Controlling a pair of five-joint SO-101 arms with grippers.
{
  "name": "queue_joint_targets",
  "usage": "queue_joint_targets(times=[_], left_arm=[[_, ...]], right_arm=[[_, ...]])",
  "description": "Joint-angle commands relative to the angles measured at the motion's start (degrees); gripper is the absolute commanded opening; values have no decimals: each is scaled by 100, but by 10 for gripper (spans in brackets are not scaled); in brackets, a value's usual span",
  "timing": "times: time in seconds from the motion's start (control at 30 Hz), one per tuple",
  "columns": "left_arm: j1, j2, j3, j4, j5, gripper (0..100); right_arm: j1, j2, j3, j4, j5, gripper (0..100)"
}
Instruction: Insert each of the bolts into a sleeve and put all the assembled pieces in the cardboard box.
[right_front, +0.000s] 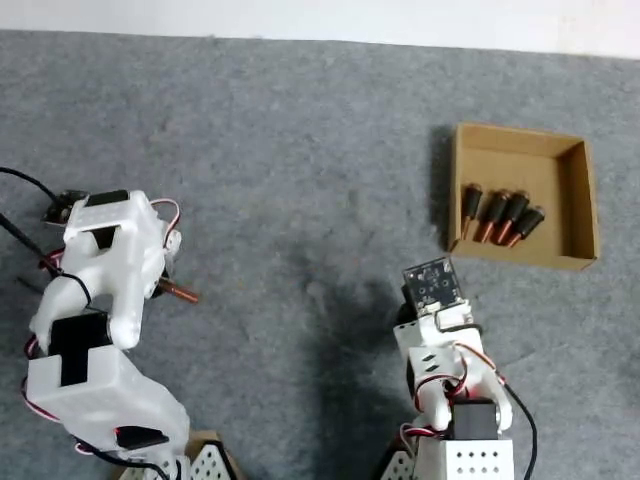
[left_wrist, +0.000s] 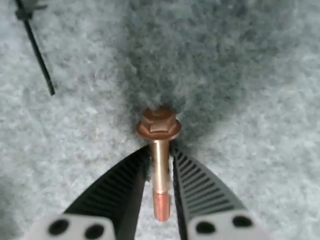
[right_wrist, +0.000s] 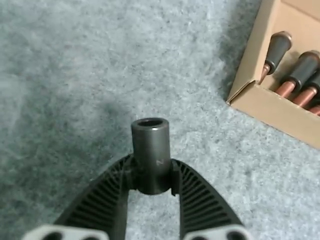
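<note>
My left gripper (left_wrist: 160, 160) is shut on a copper bolt (left_wrist: 160, 160), its flanged hex head pointing away from the wrist, just over the grey carpet. In the high view that bolt (right_front: 181, 292) pokes out to the right of the left arm at the table's left. My right gripper (right_wrist: 151, 172) is shut on a dark sleeve (right_wrist: 150, 152), its open bore facing outward. In the high view the right arm sits low and right of centre, below the cardboard box (right_front: 572, 200). Several assembled pieces (right_front: 500, 216) lie inside the box (right_wrist: 280, 107).
Grey carpet (right_front: 300, 170) covers the whole table. A black cable (left_wrist: 37, 55) trails over it near the left arm. The wide stretch between the two arms holds nothing.
</note>
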Motion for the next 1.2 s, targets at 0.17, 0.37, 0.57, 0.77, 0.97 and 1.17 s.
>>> queue_joint_targets(times=[0.17,0.37,0.57,0.77,0.97,1.17], left_arm=[[743,-2141,312,-185,-308,3],[1798,-4295,1710,-949,-273,3],[2738,-6492,3837,-2945,-299,4],[2879,-8444,5103,-3710,-308,4],[3055,-9974,5780,-3710,-308,4],[3670,-11196,6484,-3701,-343,4]], right_arm=[[-505,-66,13,-154,-756,5],[-1015,-66,13,-576,-765,5],[-1200,-66,66,-1481,-765,5],[-2193,-66,233,-1684,-123,5],[-2958,-66,708,-1692,703,5],[-3037,-57,725,-1789,932,5]])
